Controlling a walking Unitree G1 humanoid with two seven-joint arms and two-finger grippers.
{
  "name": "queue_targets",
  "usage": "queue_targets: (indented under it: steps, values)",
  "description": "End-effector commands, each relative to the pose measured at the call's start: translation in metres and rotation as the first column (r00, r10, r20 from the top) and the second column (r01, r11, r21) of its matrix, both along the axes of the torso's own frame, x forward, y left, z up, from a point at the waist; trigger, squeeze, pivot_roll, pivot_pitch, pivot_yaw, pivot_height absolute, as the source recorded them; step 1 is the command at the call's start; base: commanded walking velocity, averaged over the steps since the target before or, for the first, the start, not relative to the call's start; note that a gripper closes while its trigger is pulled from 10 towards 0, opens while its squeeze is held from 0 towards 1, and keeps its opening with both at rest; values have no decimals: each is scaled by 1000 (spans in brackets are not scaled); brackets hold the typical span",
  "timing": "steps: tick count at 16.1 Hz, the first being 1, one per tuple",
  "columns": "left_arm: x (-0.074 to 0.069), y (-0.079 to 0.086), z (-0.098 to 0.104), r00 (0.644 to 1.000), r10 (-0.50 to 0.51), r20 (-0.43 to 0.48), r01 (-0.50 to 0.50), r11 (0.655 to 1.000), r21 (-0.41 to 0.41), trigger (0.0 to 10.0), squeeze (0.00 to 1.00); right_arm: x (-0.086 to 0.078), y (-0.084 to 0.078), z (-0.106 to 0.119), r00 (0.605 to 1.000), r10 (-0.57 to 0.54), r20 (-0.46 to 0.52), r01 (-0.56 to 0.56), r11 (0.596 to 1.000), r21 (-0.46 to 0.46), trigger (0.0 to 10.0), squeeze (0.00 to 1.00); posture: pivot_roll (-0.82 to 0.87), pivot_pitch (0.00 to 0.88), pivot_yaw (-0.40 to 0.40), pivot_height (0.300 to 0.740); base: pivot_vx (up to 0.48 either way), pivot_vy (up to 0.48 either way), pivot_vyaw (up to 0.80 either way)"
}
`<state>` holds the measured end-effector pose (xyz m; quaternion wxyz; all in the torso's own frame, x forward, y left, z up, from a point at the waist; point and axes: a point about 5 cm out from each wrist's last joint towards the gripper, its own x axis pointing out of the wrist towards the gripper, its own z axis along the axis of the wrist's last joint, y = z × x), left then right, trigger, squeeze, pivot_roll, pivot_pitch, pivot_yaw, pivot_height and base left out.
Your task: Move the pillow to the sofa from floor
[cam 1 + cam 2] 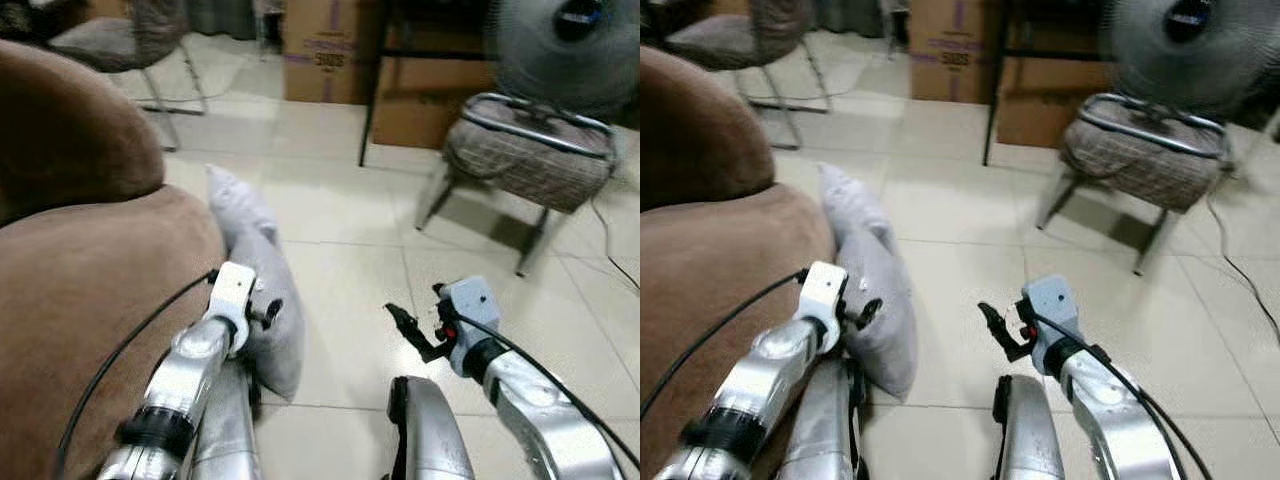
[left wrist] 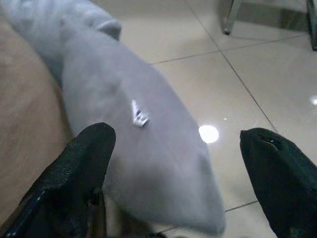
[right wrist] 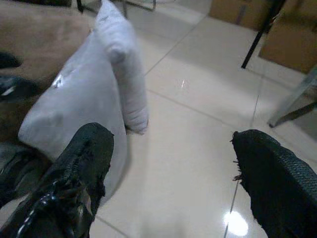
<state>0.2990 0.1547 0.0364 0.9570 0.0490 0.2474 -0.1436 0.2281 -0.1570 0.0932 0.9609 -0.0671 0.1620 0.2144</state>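
The grey pillow (image 1: 258, 290) stood on edge on the floor, leaning against the brown sofa (image 1: 90, 290). The left tool (image 2: 173, 163) hovered close over it, spread wide; the right tool (image 3: 171, 163), also spread, hung nearby. It looked soft, light; best pinched at its upper edge.

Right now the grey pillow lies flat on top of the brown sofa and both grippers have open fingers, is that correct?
Not quite. The grey pillow is not on top of the brown sofa; it stands on the tiled floor, leaning against the sofa's side, as the left eye view shows. The rest holds: the left gripper and right gripper both have open fingers.
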Motion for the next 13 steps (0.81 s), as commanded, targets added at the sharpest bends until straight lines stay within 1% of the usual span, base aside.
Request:
queue_targets:
  steps: [1,2,3,4,5,7,8,10,11,13]
  values:
    - [5,-8,-2,1000,-16,-11,16,999,-49,10000,0,-3,-2,2,1000,15,-9,-16,1000,-16,10000,0,-54,0,-22,521,0,0,0]
    - [6,-11,-6,999,-13,-37,10,998,-68,10000,0,-5,0,6,999,44,-6,-44,999,-7,10000,0,-75,0,-13,521,0,0,0]
    - [8,-13,-10,998,-15,-59,12,998,-54,10000,0,-7,3,9,996,88,-13,-87,996,16,10000,0,-83,0,-10,521,0,0,0]
    - [9,-11,-12,998,-2,-68,0,1000,-21,10000,0,-9,5,11,992,121,-20,-121,992,26,10000,0,-93,0,-5,521,0,0,0]
    - [12,-5,-14,996,41,-75,-37,998,55,10000,0,-12,8,15,983,179,-31,-178,983,37,10000,0,-99,2,-3,521,0,0,0]
    - [17,7,-13,990,122,-65,-113,987,116,10000,0,-19,12,23,959,276,-54,-274,961,46,10000,0,-104,26,-2,521,0,0,0]
    - [18,9,-12,989,133,-63,-124,985,123,10000,0,-22,12,25,952,302,-61,-299,953,43,10000,0,-103,30,-2,521,0,0,0]
    - [19,3,-15,991,117,-67,-109,987,116,10000,0,-26,12,24,947,312,-74,-310,950,29,10000,0,-104,34,0,521,0,0,0]
    - [17,0,-20,988,121,-96,-108,986,130,10000,0,-29,13,24,942,321,-93,-320,947,32,10000,0,-103,36,3,521,0,0,0]
    - [11,6,-29,969,186,-161,-159,973,166,10000,0,-31,15,26,930,351,-110,-348,936,46,10000,0,-105,45,7,521,0,0,0]
